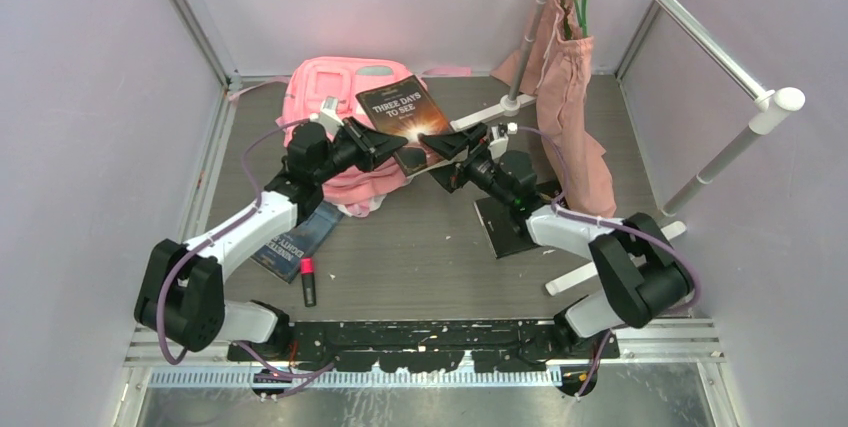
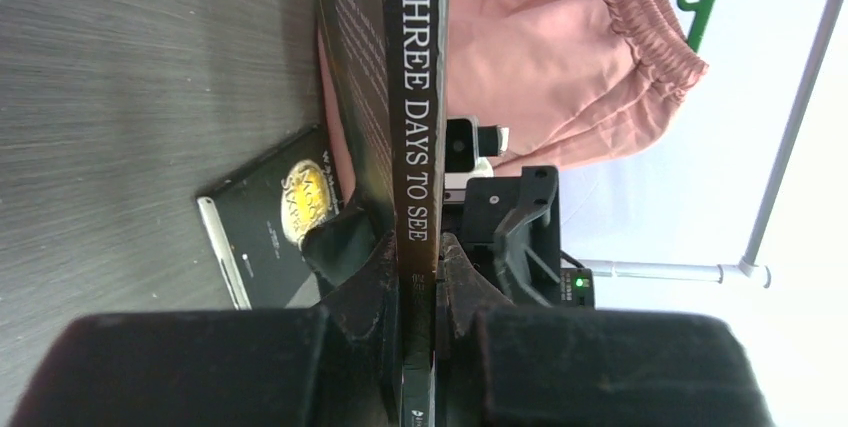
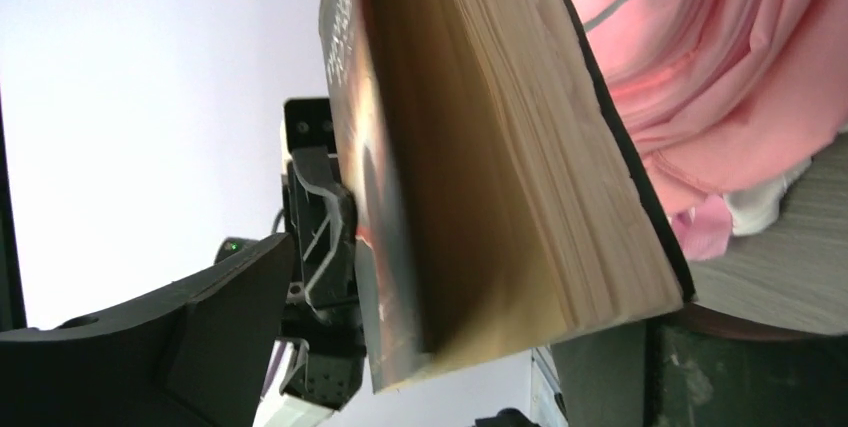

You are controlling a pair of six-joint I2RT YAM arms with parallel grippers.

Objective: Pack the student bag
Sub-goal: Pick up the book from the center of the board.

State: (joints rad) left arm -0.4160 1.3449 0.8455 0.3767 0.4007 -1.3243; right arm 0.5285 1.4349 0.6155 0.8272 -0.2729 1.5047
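The student bag (image 1: 325, 97), a bright pink backpack, lies at the back of the table; it also shows in the right wrist view (image 3: 720, 57). A dark book titled "Three Days to See" (image 1: 403, 112) is held in the air in front of it. My left gripper (image 1: 383, 150) is shut on the book's spine (image 2: 418, 147), jaws pressed against both covers (image 2: 420, 272). My right gripper (image 1: 443, 144) is open, its fingers straddling the book's page edge (image 3: 500, 177); the left finger (image 3: 160, 347) stands apart from the front cover.
A dark blue book (image 1: 293, 247) and a red-and-black marker (image 1: 308, 282) lie under my left arm. A black book with a gold emblem (image 2: 270, 217) lies under my right arm (image 1: 505, 227). A dusty-pink garment (image 1: 570, 107) hangs on the white rack (image 1: 700, 32) at the right.
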